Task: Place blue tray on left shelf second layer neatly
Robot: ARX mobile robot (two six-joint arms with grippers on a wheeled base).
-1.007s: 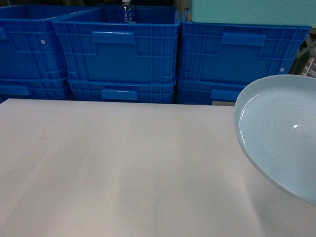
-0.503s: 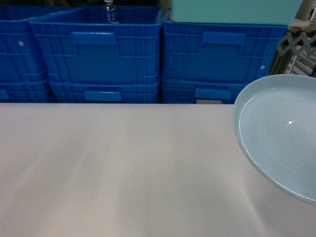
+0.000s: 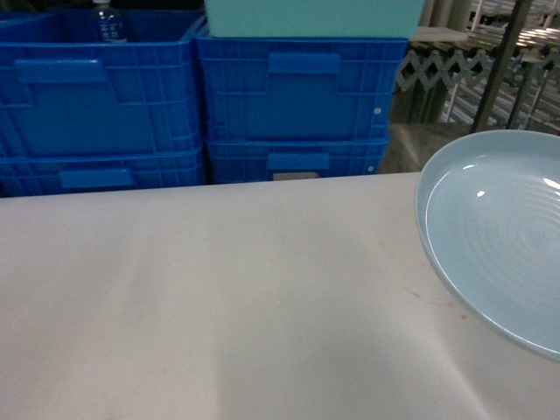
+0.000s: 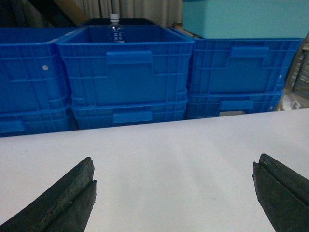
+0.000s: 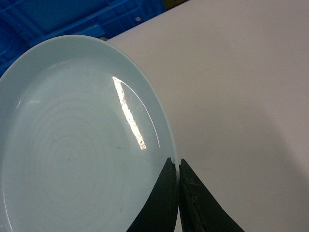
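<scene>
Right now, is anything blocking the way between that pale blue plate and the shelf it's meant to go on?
That can't be settled: the left shelf isn't recognisable in any view. The right gripper is shut on the rim of the blue tray, held above the white table. Stacked blue crates stand behind the table; metal racks show far right.

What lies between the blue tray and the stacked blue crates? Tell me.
Only bare white tabletop in the head view, between the blue tray and the stacked blue crates.
</scene>
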